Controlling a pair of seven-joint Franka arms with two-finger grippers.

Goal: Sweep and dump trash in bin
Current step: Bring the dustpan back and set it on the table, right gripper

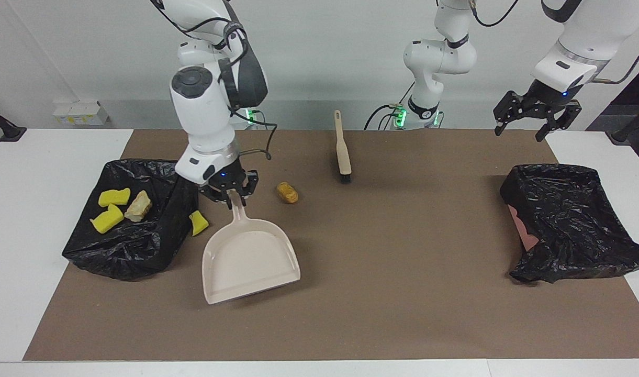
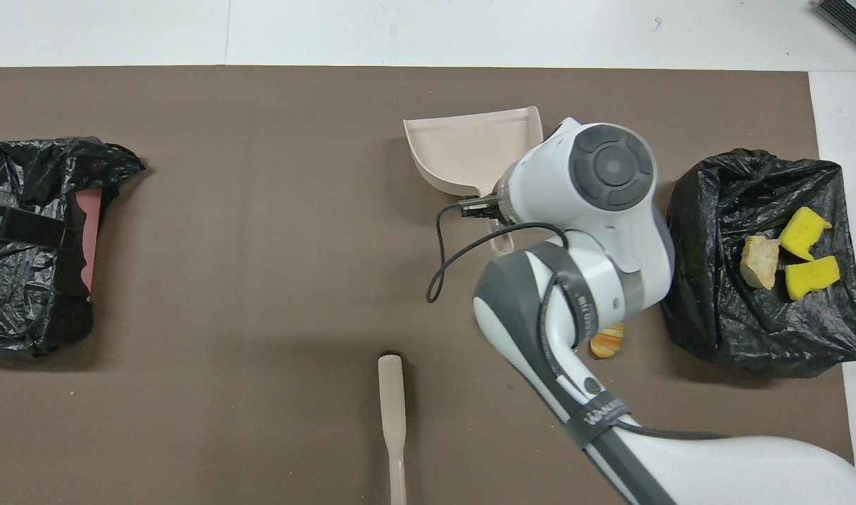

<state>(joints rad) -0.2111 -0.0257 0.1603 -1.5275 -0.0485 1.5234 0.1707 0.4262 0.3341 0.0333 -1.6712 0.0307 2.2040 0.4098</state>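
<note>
My right gripper [image 1: 230, 197] is shut on the handle of the beige dustpan [image 1: 248, 256], whose pan [image 2: 470, 151] slopes down low over the brown mat beside the bin [image 1: 131, 230]. In that black-lined bin [image 2: 757, 315] lie two yellow sponge chunks [image 2: 803, 231] and a tan lump [image 2: 757, 261]. Another yellow chunk [image 1: 198, 222] lies on the mat between the bin and the dustpan. An orange-brown piece [image 1: 287, 192] sits nearer the middle. A striped bread piece [image 2: 608, 344] peeks out from under my right arm. My left gripper [image 1: 519, 131] hangs open and empty.
The beige brush [image 1: 343, 149] lies on the mat near the robots, bristles pointing away from them; its handle [image 2: 392, 421] shows from overhead. A second black-lined bin [image 1: 570, 220] stands at the left arm's end, below the waiting left gripper.
</note>
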